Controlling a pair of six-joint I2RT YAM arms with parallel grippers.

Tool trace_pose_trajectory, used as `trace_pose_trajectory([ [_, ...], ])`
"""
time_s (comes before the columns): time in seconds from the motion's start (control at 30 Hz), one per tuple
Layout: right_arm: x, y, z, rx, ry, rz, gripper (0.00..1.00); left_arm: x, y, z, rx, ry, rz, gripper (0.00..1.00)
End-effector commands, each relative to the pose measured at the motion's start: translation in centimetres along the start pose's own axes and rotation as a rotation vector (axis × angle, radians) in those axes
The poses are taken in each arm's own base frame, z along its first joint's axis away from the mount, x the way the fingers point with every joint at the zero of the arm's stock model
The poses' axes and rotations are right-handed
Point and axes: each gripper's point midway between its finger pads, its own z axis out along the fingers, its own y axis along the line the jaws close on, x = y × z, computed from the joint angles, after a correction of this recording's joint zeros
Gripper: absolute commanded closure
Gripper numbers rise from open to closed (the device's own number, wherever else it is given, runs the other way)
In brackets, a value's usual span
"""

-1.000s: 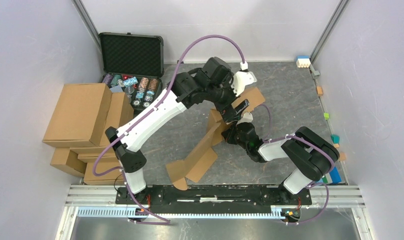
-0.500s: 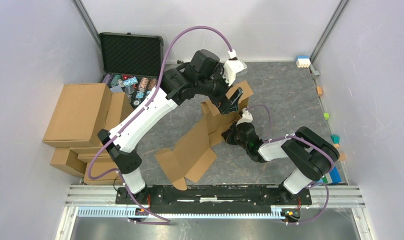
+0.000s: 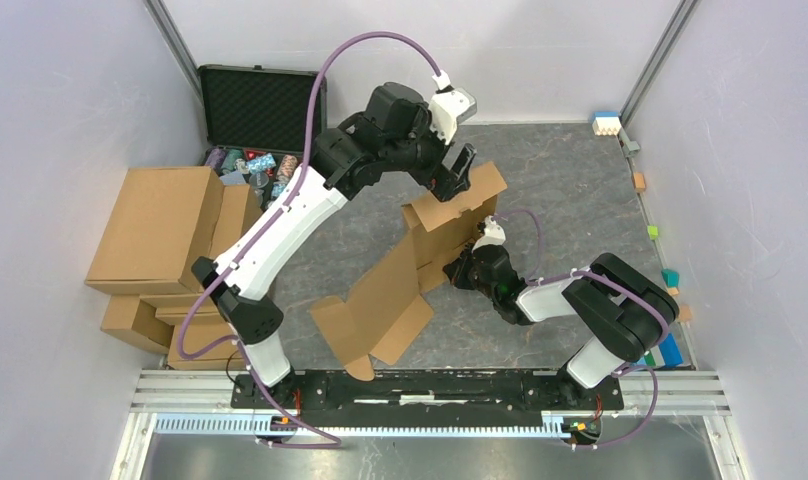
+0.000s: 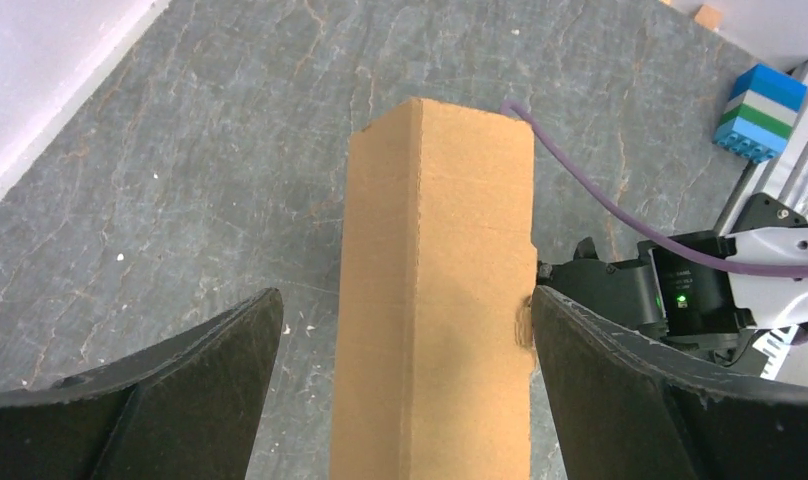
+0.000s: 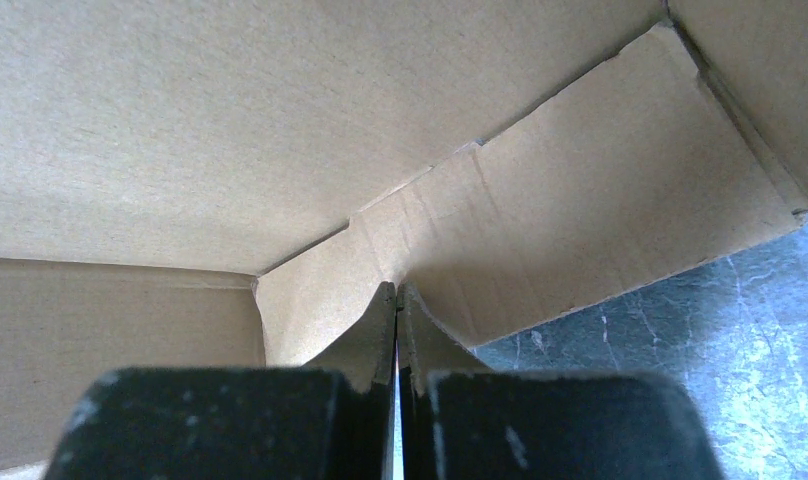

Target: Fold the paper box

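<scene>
As your right hand [image 5: 396, 292], shut, braces its tips against an inner crease of the paper box [image 3: 400, 290], the sheet sits half-raised on the table [image 3: 570, 190], one flap [image 4: 435, 260] slanting up beyond your wide-open left hand [image 4: 400, 300]. Reach for and close squarely on that flap, then swing it along its crease, lest it buckle.

One paper box [image 3: 385, 290], two arms [image 3: 292, 212] [image 3: 620, 303], one black case [image 3: 263, 100]
</scene>
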Motion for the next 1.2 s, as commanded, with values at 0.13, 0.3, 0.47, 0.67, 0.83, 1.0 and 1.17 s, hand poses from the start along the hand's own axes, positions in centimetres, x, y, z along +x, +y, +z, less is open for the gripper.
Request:
trace_pose_trajectory([
  [0.13,1.4,-1.4,0.0,0.043,0.056,-0.027,1.00,3.7,0.4,2.7,0.001,0.145,-0.006,0.03],
  [0.3,1.4,-1.3,0.0,0.040,0.057,-0.025,1.00,6.1,1.7,3.7,-0.054,0.224,0.018,0.10],
  [0.47,1.4,-1.3,0.0,0.039,0.056,-0.023,1.00,7.3,1.6,4.2,-0.072,0.264,0.058,0.13],
  [0.67,1.4,-1.2,0.0,0.037,0.055,-0.021,1.00,8.2,1.4,4.4,-0.135,0.303,0.150,0.24],
  [0.83,1.4,-1.2,0.0,0.035,0.056,-0.021,1.00,9.6,1.6,4.9,-0.205,0.361,0.230,0.22],
  [1.0,1.4,-1.2,0.0,0.033,0.056,-0.019,1.00,10.5,1.7,5.5,-0.256,0.404,0.288,0.22],
  [1.17,1.3,-1.2,-0.2,0.031,0.054,-0.019,1.00,10.3,2.2,5.6,-0.304,0.406,0.317,0.49],
])
